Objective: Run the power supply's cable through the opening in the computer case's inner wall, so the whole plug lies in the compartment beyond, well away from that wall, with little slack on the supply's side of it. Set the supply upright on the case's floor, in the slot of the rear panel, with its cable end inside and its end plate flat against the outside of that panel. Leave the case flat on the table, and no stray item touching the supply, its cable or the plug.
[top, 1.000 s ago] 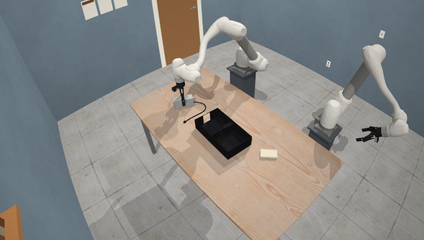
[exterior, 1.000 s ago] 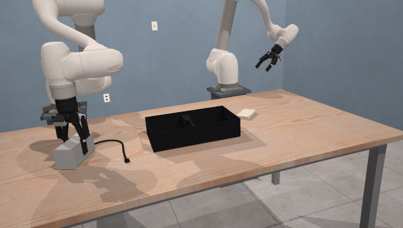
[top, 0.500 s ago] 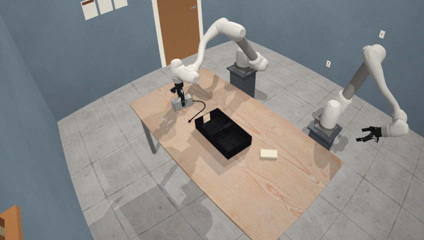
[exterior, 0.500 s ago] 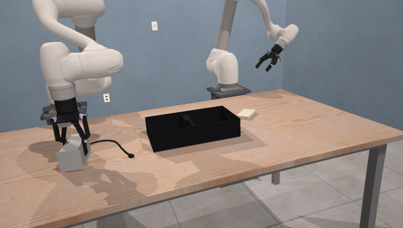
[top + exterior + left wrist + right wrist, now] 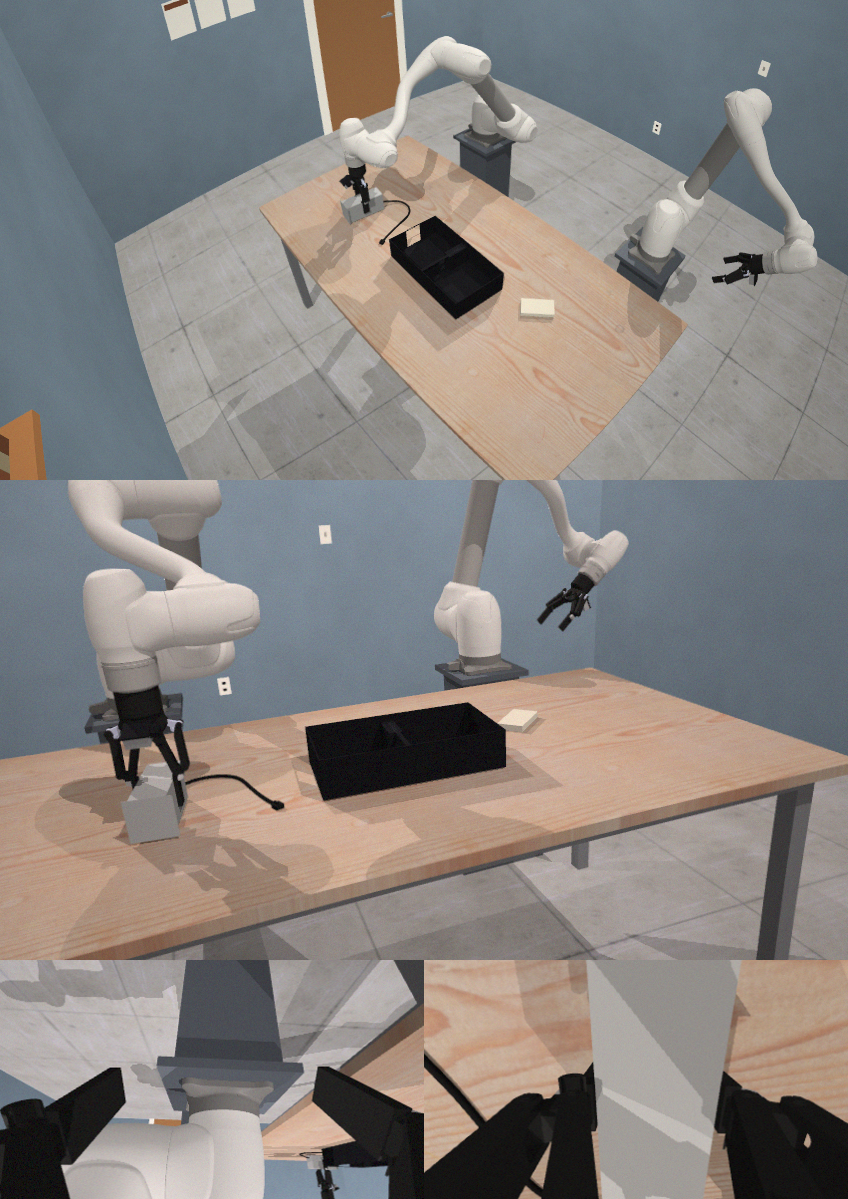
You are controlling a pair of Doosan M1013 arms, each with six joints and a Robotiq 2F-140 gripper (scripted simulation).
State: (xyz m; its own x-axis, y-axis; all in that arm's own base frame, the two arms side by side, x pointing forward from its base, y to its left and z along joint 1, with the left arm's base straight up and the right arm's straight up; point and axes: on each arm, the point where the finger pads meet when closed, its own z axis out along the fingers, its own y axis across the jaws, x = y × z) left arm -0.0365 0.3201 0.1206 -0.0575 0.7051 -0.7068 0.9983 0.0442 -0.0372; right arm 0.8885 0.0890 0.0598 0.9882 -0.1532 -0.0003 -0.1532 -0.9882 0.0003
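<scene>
On a wooden table (image 5: pixel 571 368) (image 5: pixel 595 741) (image 5: pixel 398 1089) (image 5: pixel 464 1020), left of the black case in the exterior view, the right gripper (image 5: pixel 364 205) (image 5: pixel 157 783) (image 5: pixel 651 1070) grips the supply (image 5: pixel 354 209) (image 5: pixel 151 819) (image 5: pixel 658 1060) (image 5: pixel 315 1162) — likely heavy, rigid, best held across its sides — its cable (image 5: pixel 408 208) (image 5: pixel 229 776) (image 5: pixel 454 1084) limp.

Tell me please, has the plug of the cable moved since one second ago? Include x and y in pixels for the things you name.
Yes. The plug (image 5: pixel 381 242) (image 5: pixel 277 805) has moved nearer to the computer case (image 5: pixel 422 279) (image 5: pixel 416 768), which has kept its place in both the top and exterior views.
</scene>
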